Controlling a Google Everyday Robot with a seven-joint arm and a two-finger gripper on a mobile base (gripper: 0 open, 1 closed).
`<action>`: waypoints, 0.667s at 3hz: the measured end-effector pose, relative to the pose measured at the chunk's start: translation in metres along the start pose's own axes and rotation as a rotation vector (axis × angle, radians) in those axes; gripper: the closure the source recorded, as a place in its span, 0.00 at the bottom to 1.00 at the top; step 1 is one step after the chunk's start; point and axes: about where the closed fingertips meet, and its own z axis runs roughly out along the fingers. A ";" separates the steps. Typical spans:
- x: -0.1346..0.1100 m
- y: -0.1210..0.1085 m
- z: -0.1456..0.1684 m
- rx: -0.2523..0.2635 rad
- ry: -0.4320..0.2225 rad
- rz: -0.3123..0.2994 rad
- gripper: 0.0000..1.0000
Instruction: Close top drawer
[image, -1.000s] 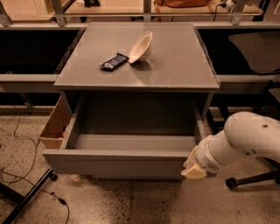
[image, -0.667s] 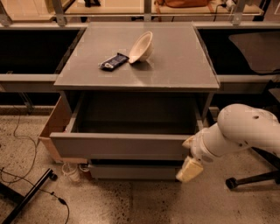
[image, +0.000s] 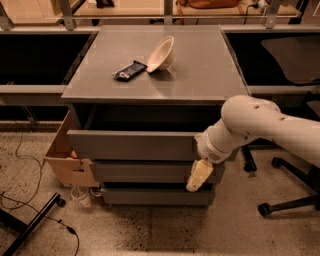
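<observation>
1. Nearest the camera, the gripper hangs pointing down in front of the right end of the two lower drawer fronts. Its cream fingers are wide open and hold nothing.
2. The top drawer lies just above and to the left of the gripper. The wrist of the white arm sits at the right end of the drawer's front, though I cannot tell whether it touches.
3. The drawer's long axis runs left to right across the cabinet. The push it needs goes straight back, away from the camera, so contact this far right may skew it.
4. The drawer is a plain, handleless matte-grey front that stands well proud of the cabinet. A dark gap shows above it, so it is still a good way open.
5. Left of the cabinet stands a cardboard box.
6. Farther back, on the cabinet top, a tipped pale bowl lies just beside a dark packet.
</observation>
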 end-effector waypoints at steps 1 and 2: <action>-0.013 -0.018 0.010 -0.025 0.009 -0.008 0.18; -0.014 -0.031 0.012 -0.035 0.024 0.002 0.41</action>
